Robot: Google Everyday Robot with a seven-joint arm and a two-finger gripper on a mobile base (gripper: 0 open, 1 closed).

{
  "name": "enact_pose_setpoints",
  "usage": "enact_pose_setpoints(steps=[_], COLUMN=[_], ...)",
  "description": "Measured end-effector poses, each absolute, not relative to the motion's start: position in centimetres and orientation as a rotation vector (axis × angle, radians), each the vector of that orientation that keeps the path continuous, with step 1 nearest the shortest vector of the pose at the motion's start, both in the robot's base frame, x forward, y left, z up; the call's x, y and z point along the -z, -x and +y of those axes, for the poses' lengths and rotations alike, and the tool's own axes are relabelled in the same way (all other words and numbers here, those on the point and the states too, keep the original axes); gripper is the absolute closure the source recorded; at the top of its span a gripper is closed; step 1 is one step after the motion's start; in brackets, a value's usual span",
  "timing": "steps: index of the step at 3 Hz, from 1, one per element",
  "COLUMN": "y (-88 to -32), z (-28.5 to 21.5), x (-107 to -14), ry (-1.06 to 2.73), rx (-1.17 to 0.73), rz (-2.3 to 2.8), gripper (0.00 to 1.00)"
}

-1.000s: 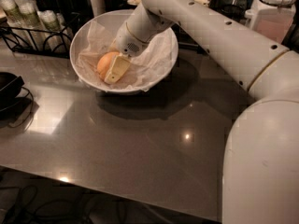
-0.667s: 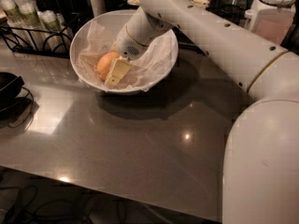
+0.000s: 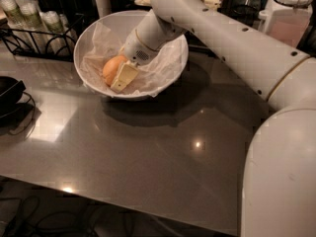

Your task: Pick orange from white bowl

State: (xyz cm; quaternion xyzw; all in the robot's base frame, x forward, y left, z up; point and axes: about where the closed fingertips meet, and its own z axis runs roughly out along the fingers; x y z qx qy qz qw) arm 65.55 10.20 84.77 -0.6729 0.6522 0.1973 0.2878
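The orange (image 3: pixel 110 68) lies in the white bowl (image 3: pixel 89 38) on its crinkled white paper lining, toward the back of the table, a little left of centre. My gripper (image 3: pixel 118 77) reaches down into the bowl from the right and sits right at the orange, its pale tip lying against the fruit's right front side. The gripper body hides the far side of the orange. The bowl rests on the grey table.
A black wire rack (image 3: pixel 34 36) with small jars stands behind the bowl at the left. A small black dish (image 3: pixel 7 90) sits at the left table edge. A pinkish lidded container (image 3: pixel 291 16) stands at the back right. My white arm (image 3: pixel 237 43) crosses the right side.
The gripper has settled very slightly lower against the orange. The orange and the bowl have stayed in place.
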Motion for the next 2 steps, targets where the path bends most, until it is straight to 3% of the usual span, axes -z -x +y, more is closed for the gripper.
enact_pose_setpoints(steps=[1,2], y=[-65.54,-65.33], z=[10.19,10.06], x=[-84.77,-84.88], ry=[1.797,1.783], rx=[-0.528,-0.553], rz=[1.742,1.727], gripper=[0.92,1.00])
